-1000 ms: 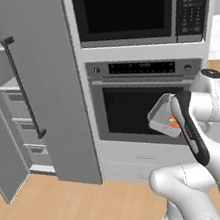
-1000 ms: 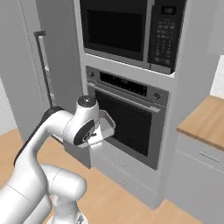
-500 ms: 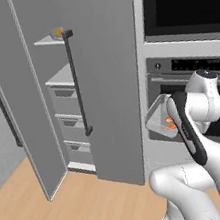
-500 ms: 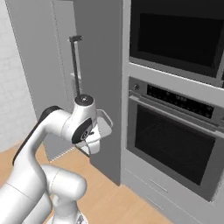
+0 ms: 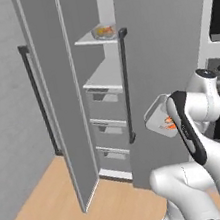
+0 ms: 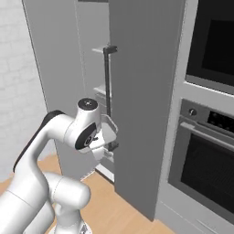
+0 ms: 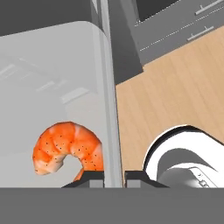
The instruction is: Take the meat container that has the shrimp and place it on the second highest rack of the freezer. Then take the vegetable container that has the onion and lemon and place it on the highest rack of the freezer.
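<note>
Shrimp tray carried to the open freezer

The shrimp (image 7: 68, 146) lies in its meat container (image 5: 160, 118), whose wall the gripper (image 7: 114, 177) pinches; the base has driven leftward, bringing the freezer (image 5: 103, 88) shelves closer

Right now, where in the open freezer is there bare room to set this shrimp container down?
In the freezer, the second shelf, between the top rack and the grey drawers, looks bare. The top shelf already holds a container toward its right end. The gripper grips the shrimp container.
</note>
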